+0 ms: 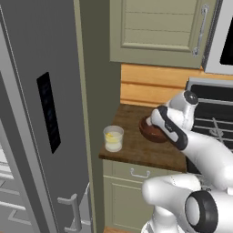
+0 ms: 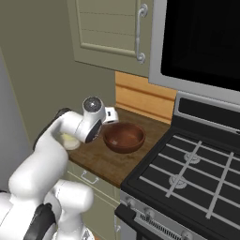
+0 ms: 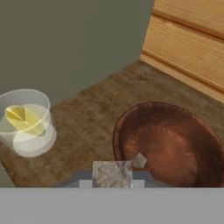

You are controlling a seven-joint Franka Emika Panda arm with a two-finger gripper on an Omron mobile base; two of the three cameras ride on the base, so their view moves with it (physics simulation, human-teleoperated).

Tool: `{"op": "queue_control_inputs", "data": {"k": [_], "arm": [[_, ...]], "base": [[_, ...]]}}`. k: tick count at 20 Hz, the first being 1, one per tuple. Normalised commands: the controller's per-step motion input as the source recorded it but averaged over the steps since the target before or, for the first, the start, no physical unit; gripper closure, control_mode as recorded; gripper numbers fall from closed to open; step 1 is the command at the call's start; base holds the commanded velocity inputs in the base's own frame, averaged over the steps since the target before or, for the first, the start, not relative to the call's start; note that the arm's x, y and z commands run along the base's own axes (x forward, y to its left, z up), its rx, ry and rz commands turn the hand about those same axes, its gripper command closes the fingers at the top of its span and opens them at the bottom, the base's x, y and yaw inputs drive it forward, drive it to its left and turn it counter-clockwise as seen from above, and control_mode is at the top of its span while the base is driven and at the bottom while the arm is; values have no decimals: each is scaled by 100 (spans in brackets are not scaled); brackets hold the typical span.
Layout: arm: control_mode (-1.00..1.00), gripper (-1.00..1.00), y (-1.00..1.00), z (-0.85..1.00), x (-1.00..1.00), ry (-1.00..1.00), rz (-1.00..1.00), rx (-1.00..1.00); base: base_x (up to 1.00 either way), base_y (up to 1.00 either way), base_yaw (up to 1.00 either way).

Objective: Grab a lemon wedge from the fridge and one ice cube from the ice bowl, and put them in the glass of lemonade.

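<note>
A home kitchen: a grey fridge (image 1: pixel 41 113), beige cabinets (image 1: pixel 154 27), a wooden surface (image 1: pixel 136 145) and a black stove (image 2: pixel 192 173).

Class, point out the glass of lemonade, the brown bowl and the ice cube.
glass of lemonade (image 1: pixel 113 138), left base view, its clear side wall.
brown bowl (image 2: pixel 123 137), right base view, its inner wall.
ice cube (image 3: pixel 112 173), hand view, its top face.

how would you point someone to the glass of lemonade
Find the tall grey fridge; right beside it is a small wooden counter. The glass stands at its fridge end, clear, with a lemon wedge in pale yellow drink, unlike the brown bowl nearby.
</note>
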Motion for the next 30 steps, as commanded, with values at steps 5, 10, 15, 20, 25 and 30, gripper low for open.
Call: {"op": "queue_control_inputs", "data": {"k": [5,10,15,20,25,30], "arm": [[-100,100,51,5,-19,3,8,0],[-100,100,51,6,-13,4,7,0],[-100,100,38,0,-8,0,11,0],[-100,100,31,0,-4,0,16,1],[-100,100,33,0,-2,1,16,1],[-100,100,48,0,0,5,12,0]], "base": [[0,0,0],[0,0,0],[0,0,0],[0,0,0],[0,0,0],[0,0,0]]}}
